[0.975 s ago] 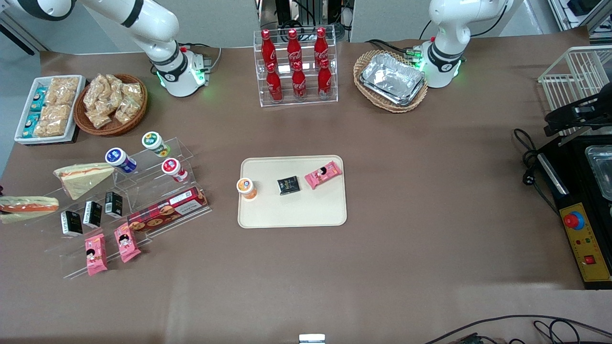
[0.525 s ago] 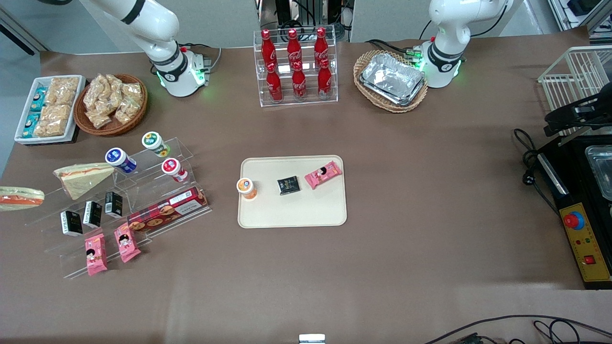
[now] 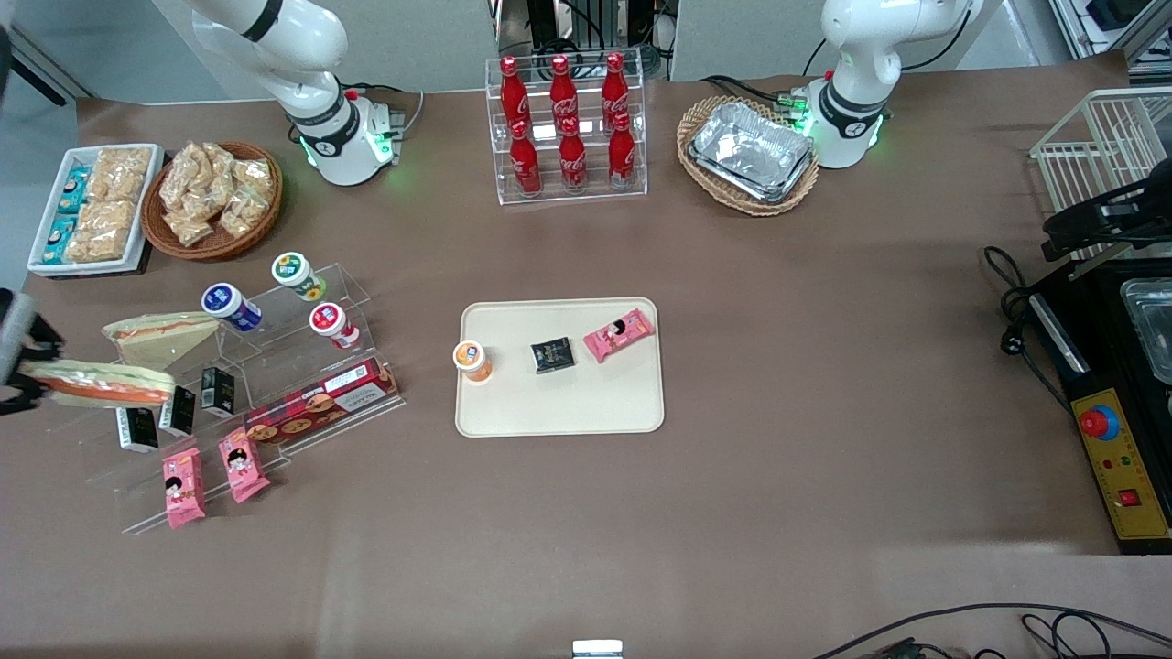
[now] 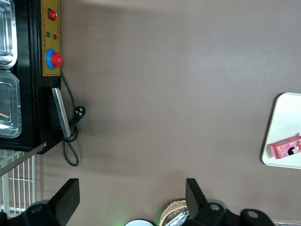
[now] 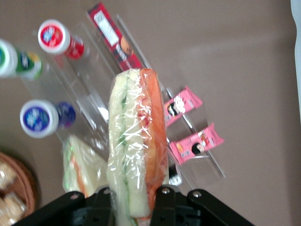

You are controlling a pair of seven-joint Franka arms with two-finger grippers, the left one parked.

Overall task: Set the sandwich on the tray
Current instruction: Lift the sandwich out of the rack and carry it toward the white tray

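A: Sandwich [image 5: 136, 141] pinched at one end in gripper [image 5: 136, 200], hanging above the clear display steps [image 3: 275, 366], well apart from tray [image 3: 558, 412].

B: Slippery wrap (long overhang). Could sag, slide out, or clip the cups [image 3: 330, 322] in transit.

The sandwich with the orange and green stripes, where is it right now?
The sandwich is shut in the pincer at the working arm's end of the table, lifted over the clear display steps, beside the other wrapped sandwich.
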